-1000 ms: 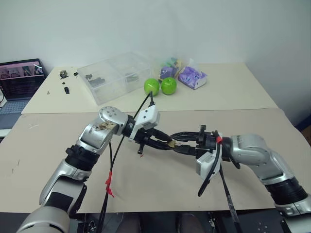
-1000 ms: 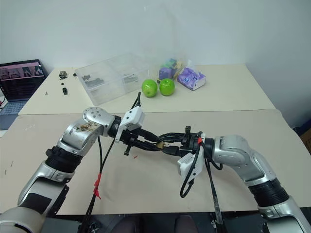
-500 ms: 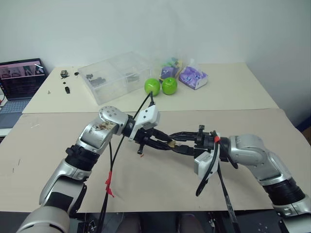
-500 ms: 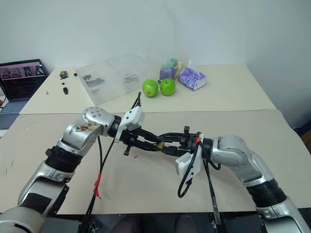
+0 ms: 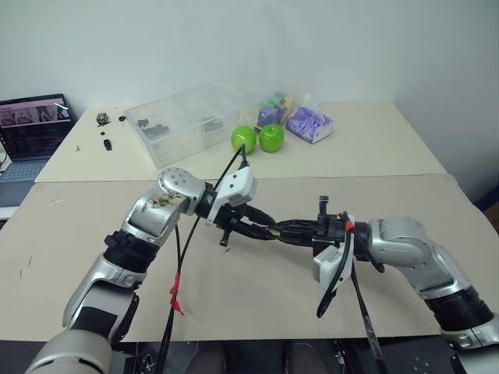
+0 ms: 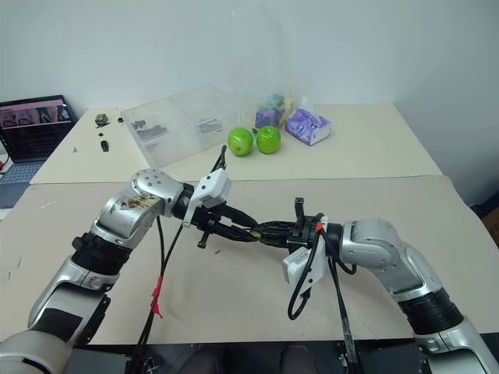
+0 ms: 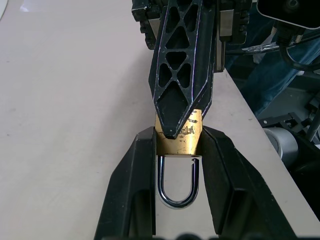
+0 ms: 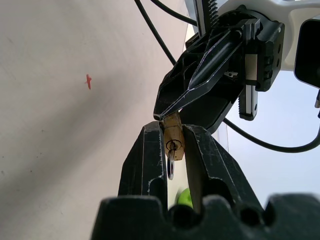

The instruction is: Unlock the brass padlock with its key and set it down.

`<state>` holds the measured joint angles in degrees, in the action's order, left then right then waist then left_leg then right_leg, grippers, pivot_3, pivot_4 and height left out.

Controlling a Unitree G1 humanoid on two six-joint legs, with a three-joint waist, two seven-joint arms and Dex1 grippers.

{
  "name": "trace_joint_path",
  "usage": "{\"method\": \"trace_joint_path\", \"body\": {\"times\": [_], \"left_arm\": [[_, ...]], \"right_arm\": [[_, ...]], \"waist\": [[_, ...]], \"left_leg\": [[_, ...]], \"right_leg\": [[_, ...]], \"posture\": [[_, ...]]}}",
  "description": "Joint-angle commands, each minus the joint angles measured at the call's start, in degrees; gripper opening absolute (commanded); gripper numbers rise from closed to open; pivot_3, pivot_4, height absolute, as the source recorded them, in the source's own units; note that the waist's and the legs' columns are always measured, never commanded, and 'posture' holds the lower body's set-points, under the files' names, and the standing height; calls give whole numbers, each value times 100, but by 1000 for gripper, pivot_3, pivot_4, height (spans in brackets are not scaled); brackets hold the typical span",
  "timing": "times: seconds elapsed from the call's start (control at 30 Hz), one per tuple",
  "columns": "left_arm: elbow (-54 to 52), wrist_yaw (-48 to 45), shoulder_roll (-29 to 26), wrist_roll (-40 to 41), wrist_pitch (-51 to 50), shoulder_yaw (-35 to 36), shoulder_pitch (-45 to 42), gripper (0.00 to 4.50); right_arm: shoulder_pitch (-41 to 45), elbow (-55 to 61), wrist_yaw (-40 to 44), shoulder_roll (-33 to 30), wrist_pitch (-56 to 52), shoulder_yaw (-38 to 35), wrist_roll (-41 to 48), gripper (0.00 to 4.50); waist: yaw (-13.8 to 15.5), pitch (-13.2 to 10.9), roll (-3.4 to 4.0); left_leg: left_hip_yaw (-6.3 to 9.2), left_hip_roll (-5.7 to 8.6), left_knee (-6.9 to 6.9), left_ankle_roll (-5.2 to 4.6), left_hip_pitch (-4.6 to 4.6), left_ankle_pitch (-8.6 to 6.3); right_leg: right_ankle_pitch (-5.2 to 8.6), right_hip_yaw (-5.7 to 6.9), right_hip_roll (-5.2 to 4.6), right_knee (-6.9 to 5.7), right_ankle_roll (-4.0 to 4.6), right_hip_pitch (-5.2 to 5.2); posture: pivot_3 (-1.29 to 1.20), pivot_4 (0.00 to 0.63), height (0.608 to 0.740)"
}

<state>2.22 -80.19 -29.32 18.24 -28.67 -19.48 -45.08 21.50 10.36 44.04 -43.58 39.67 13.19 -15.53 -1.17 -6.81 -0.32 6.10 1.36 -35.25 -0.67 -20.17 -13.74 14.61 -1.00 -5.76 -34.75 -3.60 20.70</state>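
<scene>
Beige tables [image 5: 374, 148] against a plain white wall [image 5: 312, 39].

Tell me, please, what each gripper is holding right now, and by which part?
The left gripper clamps the brass padlock by its body's sides, shackle toward its wrist. The right gripper closes around the body's keyhole end.

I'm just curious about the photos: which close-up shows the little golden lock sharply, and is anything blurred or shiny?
Left wrist view: the small golden-yellow brass padlock is crisp, its thin silvery shackle glinting. Right wrist view: the padlock and the key in it are sharp, while the green shape behind the black fingers is blurred.
</scene>
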Motion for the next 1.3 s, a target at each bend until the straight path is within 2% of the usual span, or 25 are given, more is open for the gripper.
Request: {"method": "trace_joint_path", "body": {"times": [0.03, 0.2, 0.27, 0.3, 0.37, 0.47, 0.53, 0.77, 1.0, 1.1, 1.17, 1.23, 1.3], "left_arm": [[-67, 69, 8, -30, 125, 65, -78, 822], [-87, 33, -16, -16, 75, 46, -65, 822], [-97, 24, -17, -2, 44, 41, -68, 1810], [-114, 9, -20, 13, 16, 35, -67, 1982], [-137, -7, -23, 32, -13, 25, -68, 2855], [-161, 29, 1, 45, -10, 41, -65, 3912], [-156, 24, -7, 66, -43, 58, -79, 4438], [169, 239, 8, 207, -229, 451, -412, 4438], [90, 273, -206, 233, -215, 624, -400, 4438], [301, 420, -349, -98, 422, 659, -341, 4438], [639, 728, -387, -568, 1457, 643, -266, 4438], [982, 1008, -409, -992, 2716, 660, -106, 4438], [1160, 1263, -272, -1023, 3280, 818, -9, 4438]], "right_arm": [[127, 309, -96, 83, 7, -64, 239, 153], [109, 344, -113, 106, -8, -65, 217, 153], [109, 344, -116, 112, -14, -68, 212, 153], [110, 344, -120, 115, -18, -72, 210, 153], [109, 346, -118, 125, -24, -81, 208, 153], [103, 343, -120, 128, -21, -95, 205, 153], [92, 331, -126, 122, -14, -101, 199, 153], [-116, -183, -235, -103, 204, -236, 8, 153], [-17, -972, -460, -376, 429, -375, -78, 153], [217, -1237, -294, -350, -530, -606, 426, 153], [287, -1232, 50, -297, -1619, -730, 1030, 153], [229, -835, 900, -479, -3230, -805, 2280, 153], [202, -315, 1437, -697, -4344, -874, 3103, 153]], "waist": [[-1, 0, 0], [-1, 0, 0], [-1, 0, 0], [-3, 0, 0], [-2, 0, 0], [0, 0, 0], [0, 0, 0], [17, 0, -1], [-24, 0, 0], [-77, -1, 0], [-95, -1, 0], [-91, 0, 0], [-69, 1, 4]], "left_leg": [[0, 0, 0, 0, 0, 0], [0, 0, 0, 0, 0, 0], [0, 0, 0, 0, 0, 0], [0, 0, 0, 0, 0, 0], [0, 0, 0, 0, 0, 0], [0, 0, 0, 0, 0, 0], [0, 0, 0, 0, 0, 0], [0, 0, 0, 0, 0, 0], [0, 0, 1, 0, 0, 0], [0, 0, 1, 1, 0, 1], [0, 0, 1, 2, 1, 2], [0, -2, 2, 2, 6, 1], [0, -11, 8, 1, 12, 1]], "right_leg": [[0, 0, 0, 0, 0, 0], [0, 0, 0, 0, 0, 0], [0, 0, 0, 0, 0, 0], [0, 0, 0, 0, 0, 0], [0, 0, 0, -1, 0, 0], [0, 0, 0, 0, 0, 0], [0, 0, 0, -1, 0, 0], [0, 0, 0, -1, 0, 0], [0, -1, 1, 0, 0, 2], [0, -4, 1, 1, 0, 2], [-2, -5, 1, 1, 5, -2], [-2, -5, 1, 9, 20, -11], [-10, -3, 7, 46, 51, -33]], "posture": [[0, 150, 740], [0, 150, 740], [0, 150, 740], [0, 150, 740], [0, 150, 740], [0, 150, 740], [0, 150, 740], [0, 150, 740], [0, 150, 740], [0, 150, 740], [0, 150, 740], [0, 150, 740], [0, 150, 740]]}}
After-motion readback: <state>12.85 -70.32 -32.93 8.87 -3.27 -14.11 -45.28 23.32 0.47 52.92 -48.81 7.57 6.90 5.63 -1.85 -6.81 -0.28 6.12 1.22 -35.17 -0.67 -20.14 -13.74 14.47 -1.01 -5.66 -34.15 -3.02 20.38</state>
